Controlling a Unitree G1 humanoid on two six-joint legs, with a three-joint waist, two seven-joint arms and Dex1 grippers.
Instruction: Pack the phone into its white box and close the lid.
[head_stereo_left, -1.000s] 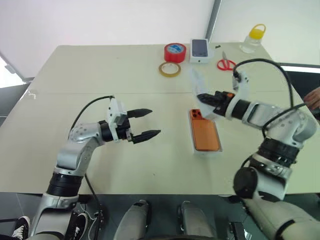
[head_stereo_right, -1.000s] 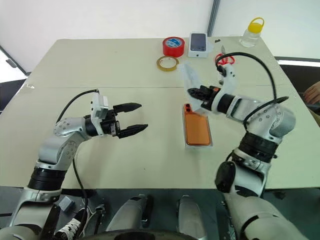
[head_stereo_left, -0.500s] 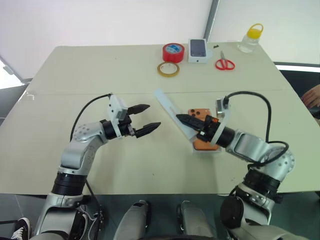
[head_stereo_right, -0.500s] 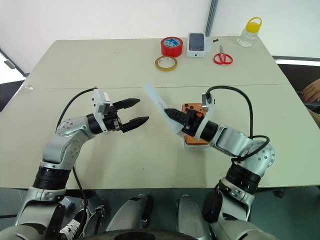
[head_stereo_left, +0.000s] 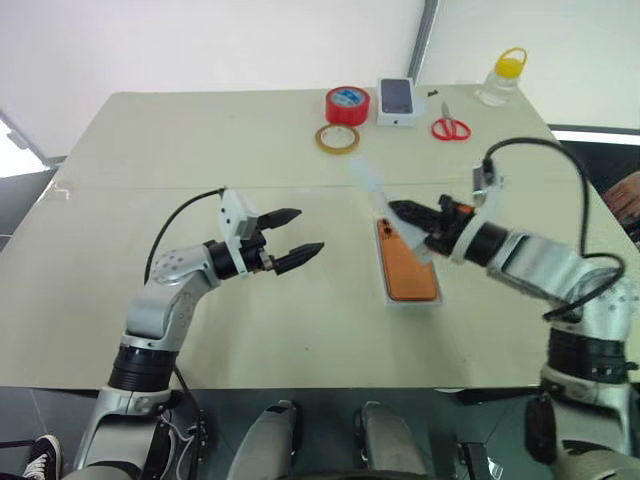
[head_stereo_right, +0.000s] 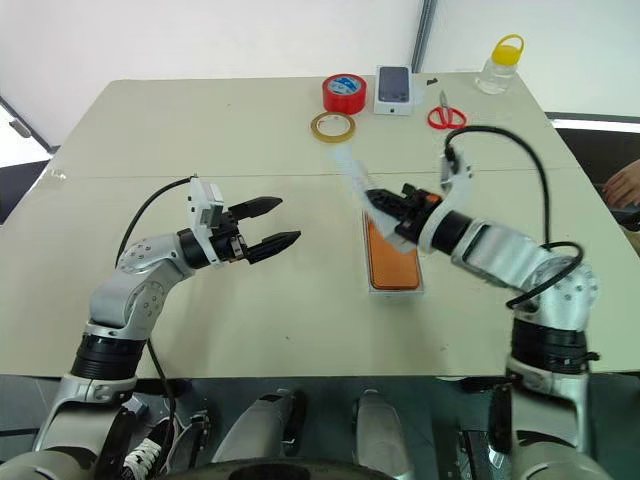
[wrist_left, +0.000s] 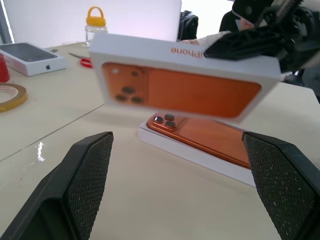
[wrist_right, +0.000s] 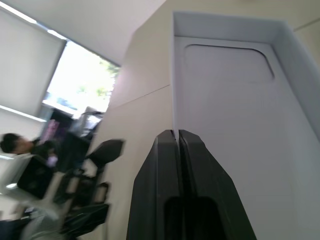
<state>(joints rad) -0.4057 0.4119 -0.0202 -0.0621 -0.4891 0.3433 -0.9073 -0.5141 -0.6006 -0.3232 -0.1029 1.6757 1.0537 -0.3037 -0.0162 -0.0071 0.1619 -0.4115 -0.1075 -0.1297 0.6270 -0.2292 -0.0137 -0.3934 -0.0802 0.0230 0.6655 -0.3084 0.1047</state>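
Note:
The orange phone (head_stereo_left: 408, 270) lies camera-side up in the shallow white box (head_stereo_left: 412, 303) at the table's middle right. Just above the box's far end hangs the lid (wrist_left: 185, 82), tilted on edge. Its face bears an orange phone picture and its inside (wrist_right: 235, 100) is all white. My right gripper (head_stereo_left: 400, 210) is shut on one wall of the lid, reaching in from the right. My left gripper (head_stereo_left: 308, 232) stands open to the left of the box, level and pointing toward it, its fingers (wrist_left: 85, 170) holding nothing.
At the far edge stand a red tape roll (head_stereo_left: 349, 103), a tan tape ring (head_stereo_left: 339, 138), a small white box with a phone picture (head_stereo_left: 398, 101), red scissors (head_stereo_left: 451, 128) and a yellow-capped bottle (head_stereo_left: 503, 75). A person's hand (head_stereo_left: 625, 195) shows at the right.
My right arm swung the lid nearer and to the left, then back right and away over the box's far end. The left gripper stayed in place.

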